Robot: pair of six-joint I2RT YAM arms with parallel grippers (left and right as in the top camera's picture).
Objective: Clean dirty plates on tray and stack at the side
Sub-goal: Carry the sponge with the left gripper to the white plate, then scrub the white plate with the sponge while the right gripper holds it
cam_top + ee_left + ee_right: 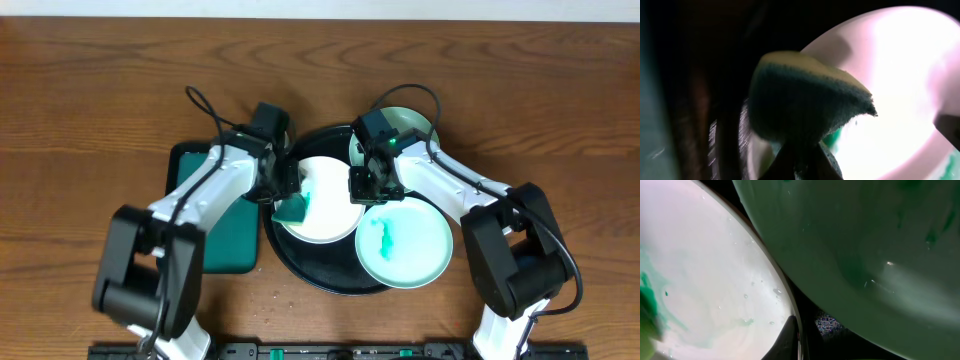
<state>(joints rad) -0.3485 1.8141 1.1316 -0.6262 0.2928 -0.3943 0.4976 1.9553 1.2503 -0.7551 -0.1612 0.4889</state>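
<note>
Looking overhead, you have the black tray (287,262) on the worktop (100,80), white plate (325,215) inside, smeared mint plate (405,240) over its near-right rim, and second mint plate (408,125) behind. Left pincer (288,195) clamps the sponge (292,210) at the white plate's left edge. Left wrist: sponge gripped, white plate beyond. Right wrist: right pincer (362,187) closed, fingertip (790,332) at the white plate's rim, a mint plate just beside.

White plate (325,215) on black tray (298,262), teal-smeared mint plate (410,245) beside it, second mint plate (412,124) beyond.
</note>
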